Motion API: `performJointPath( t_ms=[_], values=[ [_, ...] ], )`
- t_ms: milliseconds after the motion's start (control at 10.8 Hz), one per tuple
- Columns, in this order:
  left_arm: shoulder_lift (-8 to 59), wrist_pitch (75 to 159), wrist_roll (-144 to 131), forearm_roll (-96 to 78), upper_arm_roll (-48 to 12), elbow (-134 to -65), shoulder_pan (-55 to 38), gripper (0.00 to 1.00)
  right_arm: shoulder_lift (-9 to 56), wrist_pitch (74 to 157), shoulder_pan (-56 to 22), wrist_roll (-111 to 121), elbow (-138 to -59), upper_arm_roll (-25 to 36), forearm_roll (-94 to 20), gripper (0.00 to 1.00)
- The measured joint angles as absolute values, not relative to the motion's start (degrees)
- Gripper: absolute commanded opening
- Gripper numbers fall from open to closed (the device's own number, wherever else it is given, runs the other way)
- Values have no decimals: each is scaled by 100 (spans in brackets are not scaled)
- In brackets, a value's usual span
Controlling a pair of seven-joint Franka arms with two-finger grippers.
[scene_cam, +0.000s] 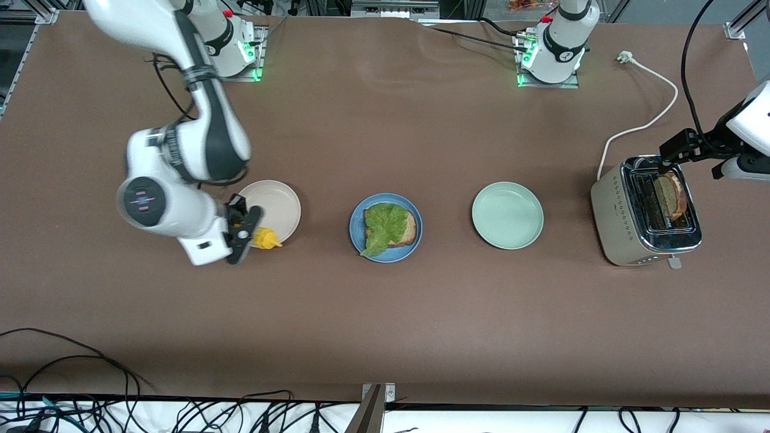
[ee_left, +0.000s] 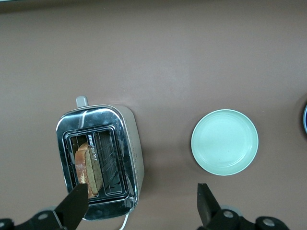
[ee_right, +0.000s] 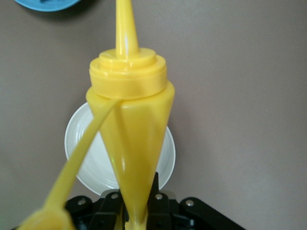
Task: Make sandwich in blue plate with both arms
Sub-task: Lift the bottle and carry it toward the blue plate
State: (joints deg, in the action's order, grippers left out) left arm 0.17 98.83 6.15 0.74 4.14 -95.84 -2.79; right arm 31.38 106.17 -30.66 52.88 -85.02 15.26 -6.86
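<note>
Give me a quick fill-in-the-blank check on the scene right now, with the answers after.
1. The lettuce lies on a bread slice in the ____ plate.
2. The right gripper is shut on a yellow ____ over the white plate.
3. The open left gripper hangs over the ____, where a second slice sits in a slot.
4. The mint plate holds ____.

Answers: blue; bottle; toaster; nothing

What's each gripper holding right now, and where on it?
The right gripper is shut on the yellow squeeze bottle, pinching its narrow base end, over the white plate. The left gripper is open over the toaster, holding nothing.
</note>
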Motion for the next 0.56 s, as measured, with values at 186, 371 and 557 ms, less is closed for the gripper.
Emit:
performJointPath(
  t_ms=[186, 371, 557],
  values=[
    [17, 9884, 615, 74, 415, -9585, -283, 100, 3250, 10624, -3781, 4533, -8379, 1518, 399, 16],
    [17, 9884, 615, 74, 417, -9587, -285, 100, 3280, 10543, -4383, 4080, -8365, 1522, 1374, 17],
    [17, 9884, 614, 74, 419, -9588, -286, 100, 3307, 10359, -4687, 3923, -8362, 1528, 2019, 17]
  ],
)
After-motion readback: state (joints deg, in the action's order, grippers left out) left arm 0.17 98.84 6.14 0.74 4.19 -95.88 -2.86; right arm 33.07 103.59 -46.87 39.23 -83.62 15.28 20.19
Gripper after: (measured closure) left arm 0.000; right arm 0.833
